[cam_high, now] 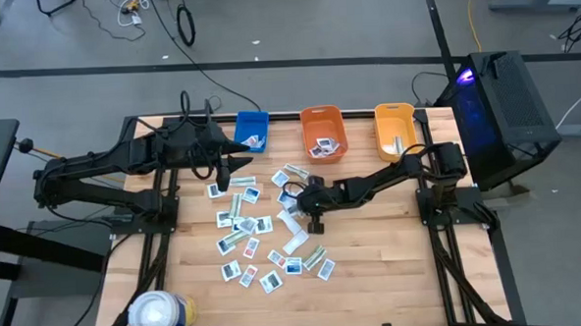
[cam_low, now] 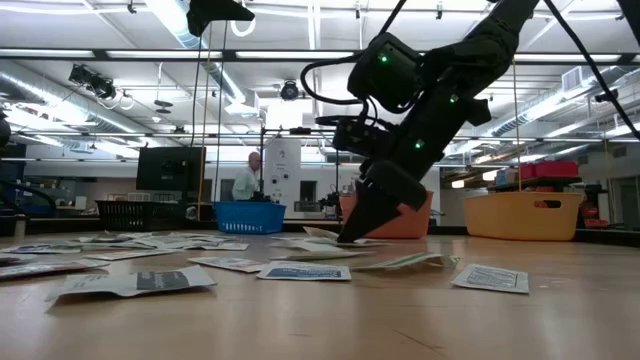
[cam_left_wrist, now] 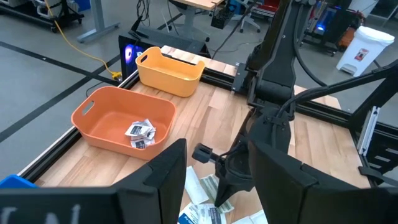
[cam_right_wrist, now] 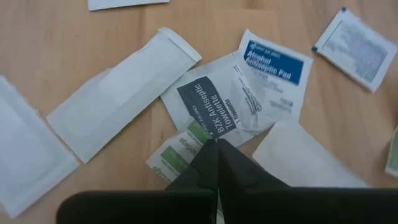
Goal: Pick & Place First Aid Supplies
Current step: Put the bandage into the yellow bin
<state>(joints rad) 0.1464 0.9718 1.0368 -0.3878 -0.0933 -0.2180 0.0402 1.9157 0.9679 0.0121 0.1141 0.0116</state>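
Small flat packets [cam_high: 249, 229] lie scattered over the middle of the wooden surface [cam_high: 375, 287], white with blue or dark print, some pale green strips. The right tool [cam_right_wrist: 217, 144] is pinched shut on a BZK antiseptic towelette packet [cam_right_wrist: 208, 109]. The left tool [cam_high: 234, 165] hovers half open near the blue bin [cam_high: 251, 130].

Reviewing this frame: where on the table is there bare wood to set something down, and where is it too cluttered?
Bare wood lies right of the scattered packets, running toward the right arm's base, and along the near edge right of the white-lidded tub. The centre is crowded: packets overlap where the right gripper has closed down onto them. The orange bin holds packets too.
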